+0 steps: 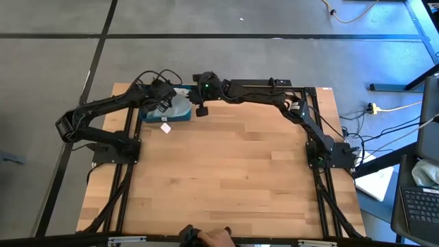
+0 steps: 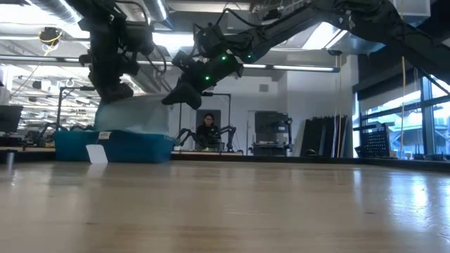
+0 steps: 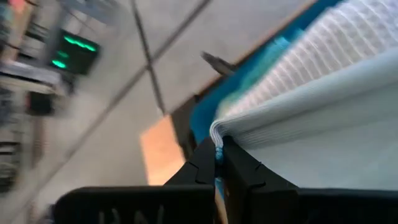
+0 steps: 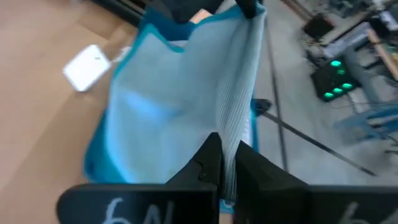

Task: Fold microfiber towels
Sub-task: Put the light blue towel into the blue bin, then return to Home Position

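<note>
At the far left corner of the desk [image 1: 226, 178], the left pincer [image 1: 162, 103] is clamped shut on one edge of a pale blue towel [image 1: 180, 106]; its wrist view shows the ribbed cloth's edge [image 3: 217, 138] pinched between the dark fingers [image 3: 200, 167]. The towel hangs between the two arms, just above the teal bin [image 2: 116, 145] lying on the desk below it, with a white tag [image 1: 165, 127] beside that bin. To the right of the cloth, the right pincer [image 1: 201, 110] is also closed, gripping the towel's opposite edge [image 4: 233, 140], so the cloth is stretched between the pincers. In the low view, a person [image 2: 207, 131] sits in the room beyond the desk.
</note>
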Robot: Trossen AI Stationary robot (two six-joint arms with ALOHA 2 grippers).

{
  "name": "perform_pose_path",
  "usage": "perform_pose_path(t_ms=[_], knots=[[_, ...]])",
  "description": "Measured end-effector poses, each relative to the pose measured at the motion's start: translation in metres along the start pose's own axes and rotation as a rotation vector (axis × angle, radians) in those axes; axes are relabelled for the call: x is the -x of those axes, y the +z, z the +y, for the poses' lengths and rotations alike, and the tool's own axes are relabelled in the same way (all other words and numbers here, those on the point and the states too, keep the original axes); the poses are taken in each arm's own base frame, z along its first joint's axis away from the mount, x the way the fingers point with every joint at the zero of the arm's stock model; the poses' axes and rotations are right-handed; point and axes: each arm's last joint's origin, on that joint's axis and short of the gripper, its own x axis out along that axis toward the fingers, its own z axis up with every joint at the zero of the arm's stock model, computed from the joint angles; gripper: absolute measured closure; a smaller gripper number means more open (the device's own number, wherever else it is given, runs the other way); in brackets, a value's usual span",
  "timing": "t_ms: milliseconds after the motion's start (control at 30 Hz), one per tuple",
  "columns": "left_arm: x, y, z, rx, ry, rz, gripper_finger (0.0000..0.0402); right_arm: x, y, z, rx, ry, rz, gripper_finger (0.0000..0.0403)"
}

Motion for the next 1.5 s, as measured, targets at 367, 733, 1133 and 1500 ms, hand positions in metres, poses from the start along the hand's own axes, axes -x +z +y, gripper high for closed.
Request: perform_pose_path(t_ms=[367, 733, 1133, 1500], knots=[[-0.006, 0.002, 0.006, 0.031, 0.086, -0.002, 0.0384, 0.003, -0.004, -0.013, -0.003, -0.069, -0.008, 0.0360], [-0.010, 0.003, 0.008, 0.053, 0.043, 0.013, 0.0290, 0.001, 0.003, -0.005, 0.002, -0.095, 0.027, 0.0305], [0.016, 0.007, -0.012, -0.069, -0.164, -0.134, 0.0282, 0.020, 0.021, -0.007, 0.010, -0.208, 0.149, 0.0282], [0.074, -0.007, -0.041, -0.134, -0.519, -0.529, 0.0285, 0.110, 0.060, -0.008, -0.227, 0.246, 0.116, 0.0284]])
